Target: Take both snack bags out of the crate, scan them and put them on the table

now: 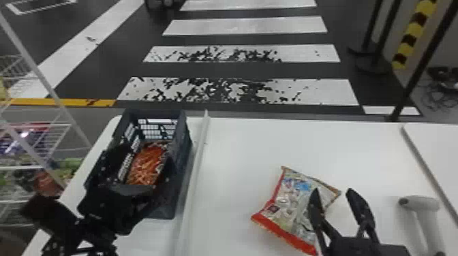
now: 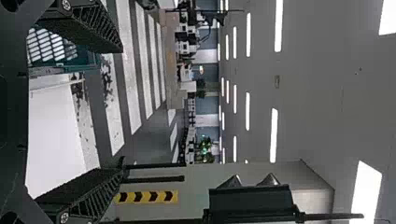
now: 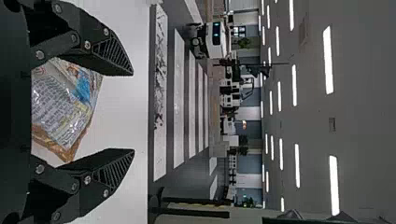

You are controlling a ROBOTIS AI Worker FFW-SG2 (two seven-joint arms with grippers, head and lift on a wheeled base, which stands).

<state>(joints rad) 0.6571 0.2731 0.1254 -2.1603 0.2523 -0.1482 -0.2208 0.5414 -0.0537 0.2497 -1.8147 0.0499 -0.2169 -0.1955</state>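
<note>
"Head view: how far along are you?"

"Roughly halfway, I'd judge. The first bag (image 1: 289, 204) lies on the table (image 1: 238, 143), the second bag (image 1: 146, 165) in the crate (image 1: 182, 146). Whether either is scanned, I can't tell."

"And your arms?"

"Both point forward. My left claw (image 2: 123, 111) is spread over the crate's near part; my right claw (image 1: 332, 190), open and empty, is by the first bag, near the scanner (image 1: 421, 204)."

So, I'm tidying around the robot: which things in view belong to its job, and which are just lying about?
For the job:
orange snack bag, in the crate
red-edged snack bag, on the table
pale handheld scanner

Not for it:
wire rack
striped pole
floor cables
</note>
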